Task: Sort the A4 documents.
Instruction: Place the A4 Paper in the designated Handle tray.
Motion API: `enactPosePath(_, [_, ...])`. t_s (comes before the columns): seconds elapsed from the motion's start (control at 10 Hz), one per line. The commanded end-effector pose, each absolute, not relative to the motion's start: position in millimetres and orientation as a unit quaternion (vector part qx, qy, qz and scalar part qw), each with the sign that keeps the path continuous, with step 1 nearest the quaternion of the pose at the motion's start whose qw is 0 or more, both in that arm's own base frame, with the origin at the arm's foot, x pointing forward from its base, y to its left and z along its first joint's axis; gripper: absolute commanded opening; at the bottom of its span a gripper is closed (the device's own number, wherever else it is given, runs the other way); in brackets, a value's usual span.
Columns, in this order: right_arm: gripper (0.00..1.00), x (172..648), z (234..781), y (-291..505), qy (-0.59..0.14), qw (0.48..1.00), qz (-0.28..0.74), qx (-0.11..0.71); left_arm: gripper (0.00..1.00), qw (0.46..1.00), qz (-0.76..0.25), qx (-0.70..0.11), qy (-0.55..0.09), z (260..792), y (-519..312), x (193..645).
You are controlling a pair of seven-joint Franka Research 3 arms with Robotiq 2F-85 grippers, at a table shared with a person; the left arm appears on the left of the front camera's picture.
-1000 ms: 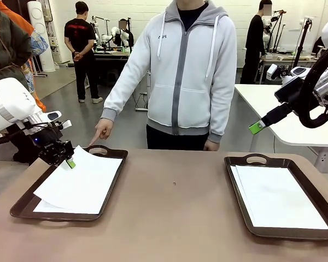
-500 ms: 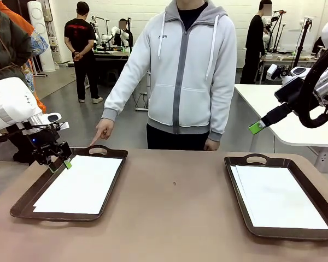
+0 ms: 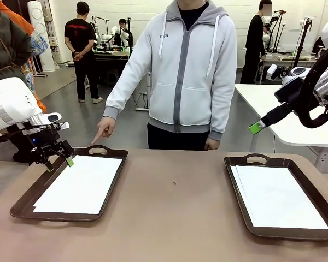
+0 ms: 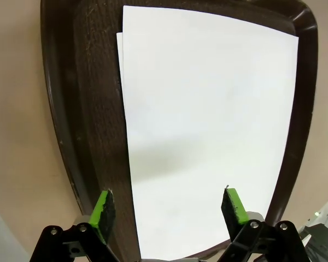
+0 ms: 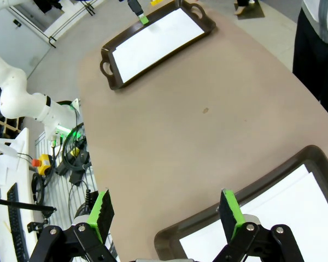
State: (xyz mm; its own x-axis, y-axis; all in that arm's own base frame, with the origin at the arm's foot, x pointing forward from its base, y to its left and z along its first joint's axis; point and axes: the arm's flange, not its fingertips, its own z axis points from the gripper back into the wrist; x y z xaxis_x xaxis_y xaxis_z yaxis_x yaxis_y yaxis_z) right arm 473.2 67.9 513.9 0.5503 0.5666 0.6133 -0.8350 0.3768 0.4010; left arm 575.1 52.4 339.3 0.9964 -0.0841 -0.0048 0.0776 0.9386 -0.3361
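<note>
White A4 documents (image 3: 79, 184) lie flat in the left brown tray (image 3: 22, 209), one sheet slightly offset under the top one (image 4: 208, 109). More white sheets (image 3: 279, 196) lie in the right tray (image 3: 238, 210). My left gripper (image 3: 59, 161) hovers just above the left tray's far left corner, open, with nothing between its green pads (image 4: 168, 203). My right gripper (image 3: 257, 126) hangs high above the table's far right, open and empty (image 5: 167, 210), looking down on the right tray's corner (image 5: 246, 202).
A person in a grey hoodie stands at the far side, one hand (image 3: 102, 132) pointing a finger down at the left tray's far handle. Bare brown tabletop (image 3: 175, 207) lies between the two trays. A white table (image 3: 273, 103) stands at the far right.
The sheet that hung tilted from my left gripper now lies flat in the left tray. My left gripper has opened and drawn back slightly to the left. The right arm has not moved.
</note>
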Motion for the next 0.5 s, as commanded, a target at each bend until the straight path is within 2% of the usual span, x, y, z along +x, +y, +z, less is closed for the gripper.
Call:
enactPosePath(0.0, [1.00,473,513,68,-0.191,0.807,0.434,0.352,1.00,0.981,-0.033,-0.191,-0.012,341,51,568])
enactPosePath(0.2, [1.00,473,513,68,-0.191,0.807,0.434,0.352,1.00,0.960,-0.003,-0.282,-0.006,345,48,564])
enactPosePath(0.3, [1.00,473,513,68,-0.191,0.807,0.434,0.352,1.00,0.981,-0.025,-0.193,0.002,343,50,574])
enactPosePath(0.4, [1.00,473,513,68,-0.191,0.807,0.434,0.352,1.00,0.981,-0.025,-0.193,0.002,343,50,574])
